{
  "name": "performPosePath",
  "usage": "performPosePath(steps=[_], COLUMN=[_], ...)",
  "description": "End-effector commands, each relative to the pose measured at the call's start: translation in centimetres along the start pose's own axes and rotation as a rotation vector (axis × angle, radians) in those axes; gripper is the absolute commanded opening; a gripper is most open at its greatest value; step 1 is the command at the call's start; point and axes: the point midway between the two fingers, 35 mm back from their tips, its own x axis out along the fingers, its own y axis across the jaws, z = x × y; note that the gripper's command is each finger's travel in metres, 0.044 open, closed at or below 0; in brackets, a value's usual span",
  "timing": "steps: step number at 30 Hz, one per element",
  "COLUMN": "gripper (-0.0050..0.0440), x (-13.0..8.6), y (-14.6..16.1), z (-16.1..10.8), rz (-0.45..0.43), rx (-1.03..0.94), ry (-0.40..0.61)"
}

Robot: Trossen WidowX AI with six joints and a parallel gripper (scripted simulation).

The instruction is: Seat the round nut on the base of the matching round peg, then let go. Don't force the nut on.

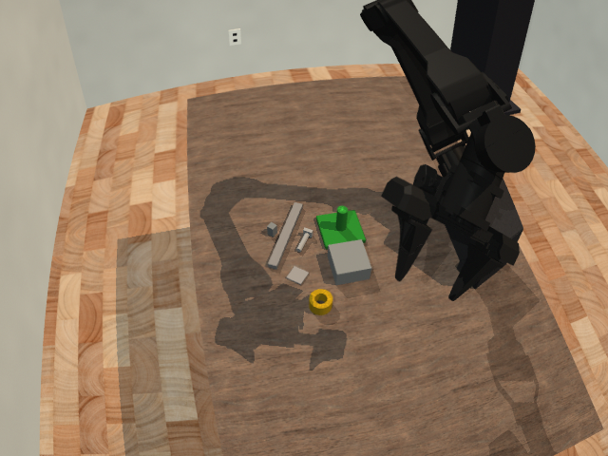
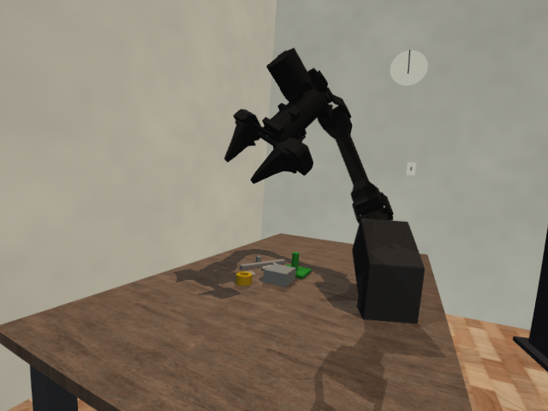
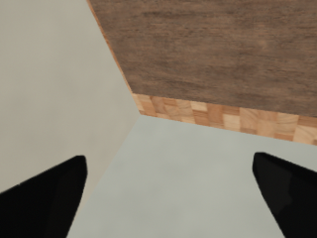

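Observation:
The yellow round nut [image 1: 321,301] lies flat on the wooden table, in front of the grey block; it also shows in the exterior view [image 2: 243,277]. The green round peg [image 1: 341,217] stands upright on its green square base [image 1: 340,230], behind the grey block, and shows in the exterior view too [image 2: 295,260]. My gripper [image 1: 426,288] [image 2: 239,169] is open and empty, high above the table, well apart from the nut and peg. The wrist view shows only my two fingertips, the table's far edge, floor and walls; no nut or peg is in it.
A grey block [image 1: 349,262] sits between nut and peg base. A long grey bar [image 1: 284,235], a grey bolt [image 1: 304,239], a small grey cube [image 1: 271,228] and a flat grey tile [image 1: 296,275] lie left of it. The arm's black base box [image 2: 388,270] stands on the table.

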Motion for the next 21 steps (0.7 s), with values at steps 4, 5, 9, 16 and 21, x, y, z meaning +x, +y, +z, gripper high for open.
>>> performPosePath(steps=[4, 5, 9, 16, 21], gripper=[0.0400, 0.0400, 0.0400, 0.0400, 0.0320], x=[-0.3, -0.3, -0.3, -0.3, 0.9], y=[0.5, 0.5, 0.5, 0.5, 1.1], z=[-0.3, -0.3, -0.3, -0.3, 1.0], rz=[0.005, 0.005, 0.005, 0.005, -0.016], rx=[0.015, 0.015, 0.015, 0.015, -0.113], ry=[0.012, 0.012, 0.012, 0.012, -0.029])
